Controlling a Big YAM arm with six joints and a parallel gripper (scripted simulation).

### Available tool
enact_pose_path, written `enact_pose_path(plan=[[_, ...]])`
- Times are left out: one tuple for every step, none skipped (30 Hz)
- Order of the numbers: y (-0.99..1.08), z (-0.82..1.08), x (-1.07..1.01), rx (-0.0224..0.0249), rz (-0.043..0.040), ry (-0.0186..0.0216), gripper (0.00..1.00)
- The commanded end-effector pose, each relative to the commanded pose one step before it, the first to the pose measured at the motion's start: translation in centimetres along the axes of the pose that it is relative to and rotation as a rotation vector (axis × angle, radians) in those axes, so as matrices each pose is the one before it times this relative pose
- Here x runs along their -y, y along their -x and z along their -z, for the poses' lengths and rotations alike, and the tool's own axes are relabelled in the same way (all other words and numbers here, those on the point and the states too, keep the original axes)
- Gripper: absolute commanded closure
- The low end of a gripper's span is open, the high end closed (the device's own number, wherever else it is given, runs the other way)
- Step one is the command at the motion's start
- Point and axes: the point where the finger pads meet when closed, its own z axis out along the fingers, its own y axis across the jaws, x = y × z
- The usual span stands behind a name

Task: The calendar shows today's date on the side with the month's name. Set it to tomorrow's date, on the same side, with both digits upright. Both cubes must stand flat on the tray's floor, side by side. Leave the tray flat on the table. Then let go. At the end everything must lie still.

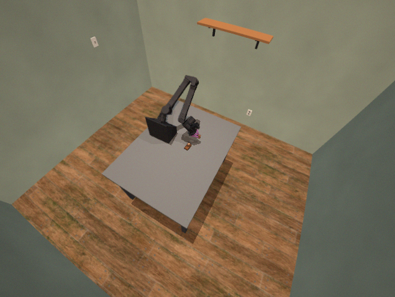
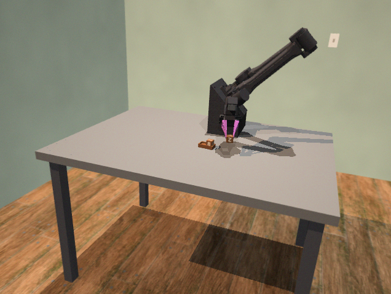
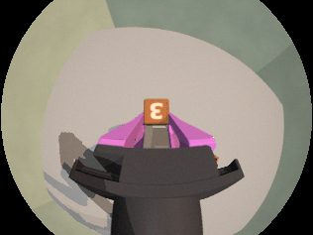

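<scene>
My gripper (image 2: 229,136) with pink fingers is shut on a small brown digit cube (image 2: 229,138) and holds it just above the table, right of the tray. In the wrist view the cube (image 3: 156,111) sits between the fingertips and shows a mirrored 3 on its end face; in the exterior view its front face shows a digit like a 2. The brown calendar tray (image 2: 206,146) stands flat on the table to the left, with one cube (image 2: 209,142) in its right half. In the top view the tray (image 1: 187,146) lies in front of the gripper (image 1: 195,133).
The arm's black base box (image 2: 217,107) stands just behind the gripper and the tray. The grey table (image 2: 189,157) stretches wide to the left and front. A wall shelf (image 1: 234,30) hangs high, far from the arm.
</scene>
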Motion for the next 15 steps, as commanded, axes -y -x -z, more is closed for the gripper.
enact_pose_path(plan=[[0.498, 0.659, 0.718, 0.01675, -0.00274, -0.01828, 0.74], [0.000, 0.000, 0.000, 0.00000, 0.00000, 0.00000, 0.74], [0.000, 0.000, 0.000, 0.00000, 0.00000, 0.00000, 0.74], [-0.010, -0.003, 0.007, -0.00085, -0.00010, -0.00039, 0.74], [0.014, -0.023, -0.004, -0.00272, 0.00155, -0.00063, 0.74], [0.316, -0.056, -0.188, 0.00401, 0.00624, 0.00514, 0.74], [0.000, 0.000, 0.000, 0.00000, 0.00000, 0.00000, 0.74], [0.000, 0.000, 0.000, 0.00000, 0.00000, 0.00000, 0.74], [0.279, -0.138, -0.074, 0.00132, 0.00446, 0.00281, 0.74], [0.288, -0.229, -0.007, -0.00112, 0.00432, 0.00222, 0.74], [0.038, -0.077, 0.038, -0.00734, 0.00136, -0.00062, 0.74], [0.015, -0.070, 0.049, -0.00986, 0.00121, -0.00103, 0.74], [0.021, -0.077, 0.052, -0.01183, 0.00136, -0.00108, 0.74], [0.030, -0.079, 0.052, -0.01361, 0.00143, -0.00102, 0.74], [0.039, -0.076, 0.047, -0.01512, 0.00142, -0.00086, 0.74]])
